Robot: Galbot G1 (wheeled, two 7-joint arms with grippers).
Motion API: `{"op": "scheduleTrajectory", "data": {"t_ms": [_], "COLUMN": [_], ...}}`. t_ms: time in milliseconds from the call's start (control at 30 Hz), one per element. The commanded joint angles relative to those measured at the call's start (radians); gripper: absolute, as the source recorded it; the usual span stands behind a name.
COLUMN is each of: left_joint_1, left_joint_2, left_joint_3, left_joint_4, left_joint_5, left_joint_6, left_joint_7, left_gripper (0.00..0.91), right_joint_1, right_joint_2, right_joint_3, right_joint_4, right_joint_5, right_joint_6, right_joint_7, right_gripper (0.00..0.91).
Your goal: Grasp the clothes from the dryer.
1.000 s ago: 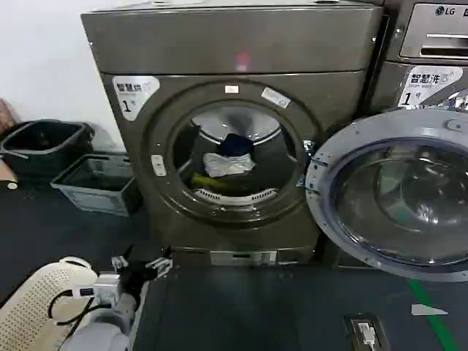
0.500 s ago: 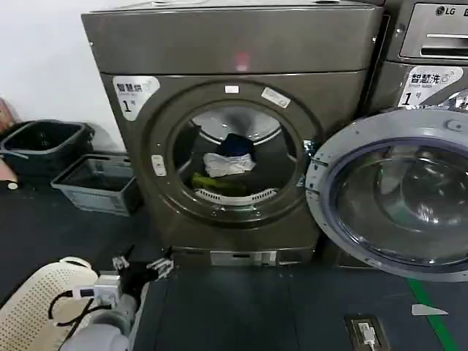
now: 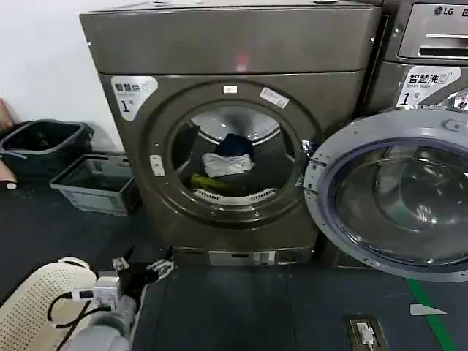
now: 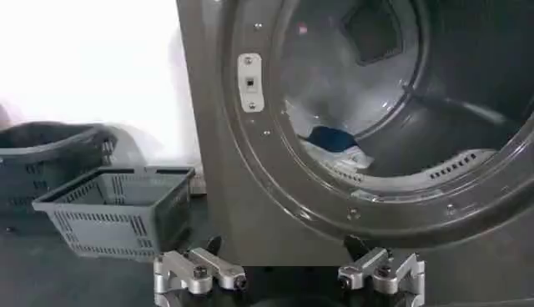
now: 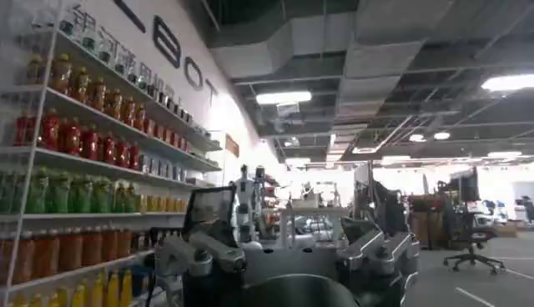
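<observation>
Head view: the dryer (image 3: 234, 131), a bronze-grey front-loader bearing a white "1" sticker (image 3: 131, 93), stands with its porthole uncovered; its silver-rimmed glass door (image 3: 395, 194) is swung wide to the robot's right, in front of the LG-marked machine (image 3: 431, 51). The clothes (image 3: 227, 164) lie inside the drum, at its bottom: a white-grey garment (image 3: 228, 164) in the middle, a dark blue one (image 3: 235, 145) behind and above it, and a yellow-green one (image 3: 208, 181) low at the front, touching the white-grey piece. The left claw (image 3: 139, 267) is low on the robot's left, near the floor and well apart from the porthole, beside a cream perforated basket (image 3: 36, 300). A grey slatted basket (image 3: 91, 183) and a dark bin (image 3: 44, 145) stand on the floor left of the dryer.

Left wrist view: the left claw (image 4: 288, 274) is released, its two fingers (image 4: 200, 269) spread wide and empty, facing the porthole, where the dark blue and white-grey garments show.

Right wrist view: the right claw (image 5: 288, 254) is released and empty, directed away toward a room with drink shelves (image 5: 83, 167).
</observation>
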Motion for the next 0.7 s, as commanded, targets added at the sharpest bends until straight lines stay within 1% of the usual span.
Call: {"op": "scheduleTrajectory", "data": {"t_ms": [33,700], "left_joint_1": [0.000,-0.006], "left_joint_2": [0.000,-0.001], "left_joint_3": [0.000,0.002], "left_joint_4": [0.003,0.020], "left_joint_5": [-0.001,-0.003], "left_joint_6": [0.049,0.049], "left_joint_7": [0.000,-0.002], "left_gripper": [0.907,0.907], "right_joint_1": [0.001,0.008], "right_joint_2": [0.000,0.001], "right_joint_3": [-0.001,-0.004], "right_joint_4": [0.000,-0.014], "right_joint_5": [0.001,0.002], "right_joint_6": [0.002,0.005], "right_joint_7": [0.005,0.013], "right_gripper": [0.907,0.907]}}
